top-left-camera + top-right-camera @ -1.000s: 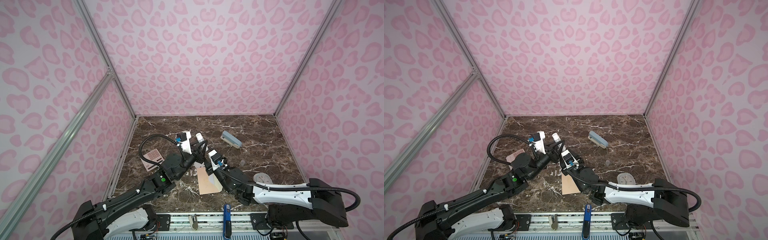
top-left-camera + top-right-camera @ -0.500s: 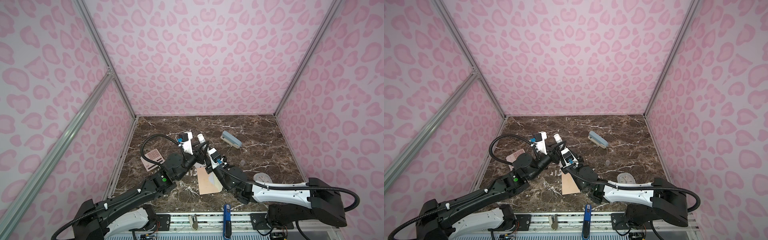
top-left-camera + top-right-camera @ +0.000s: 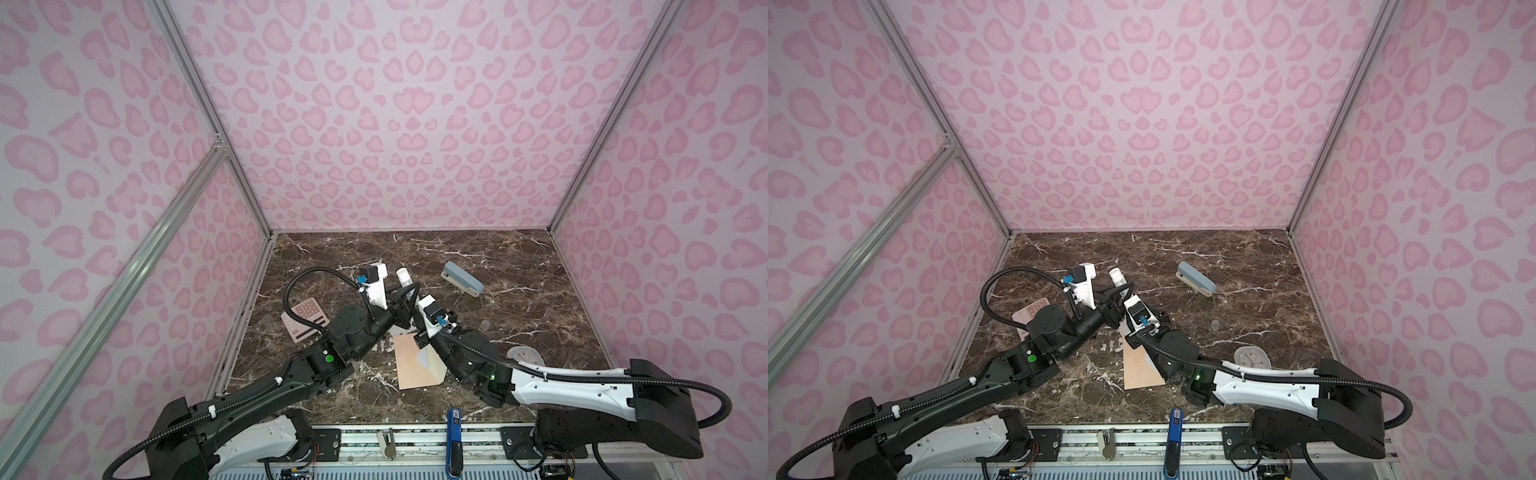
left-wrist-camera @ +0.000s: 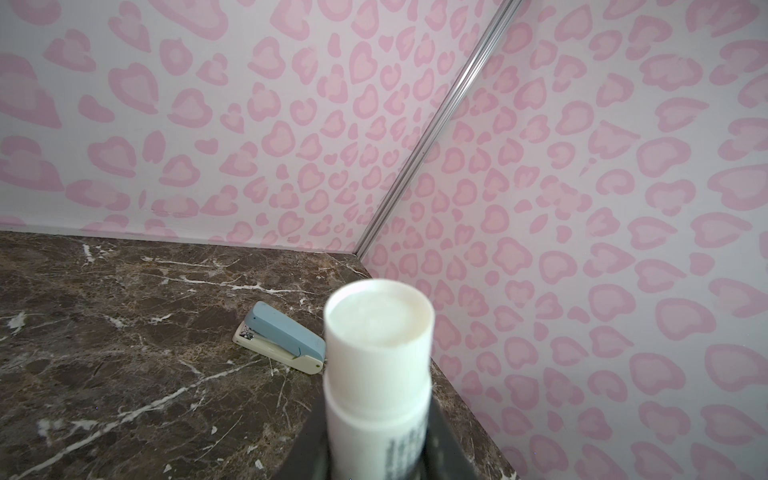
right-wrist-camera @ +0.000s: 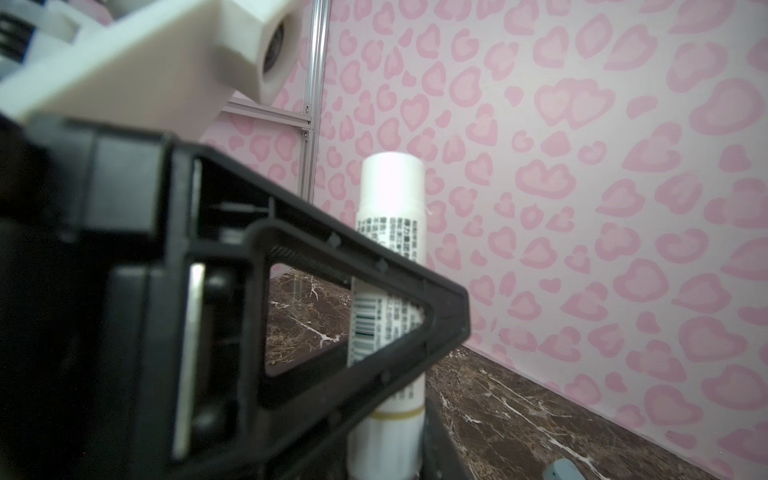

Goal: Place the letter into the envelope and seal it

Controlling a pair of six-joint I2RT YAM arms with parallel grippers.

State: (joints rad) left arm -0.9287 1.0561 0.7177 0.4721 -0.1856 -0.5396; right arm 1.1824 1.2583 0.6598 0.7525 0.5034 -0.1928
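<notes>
Since 1 s ago R gripper had partly closed. R wrist view: glue stick (image 5: 390,199) showed barcode, small print unreadable; R gripper (image 5: 384,457) at its base, grip unclear. Both top views: peach envelope (image 3: 409,365) (image 3: 1138,370) flat on table (image 3: 519,266) near front, pale inside by R forearm; letter not made out. L wrist view: L gripper (image 4: 374,449) clamped glue stick (image 4: 378,374), pointing toward the far wall.
</notes>
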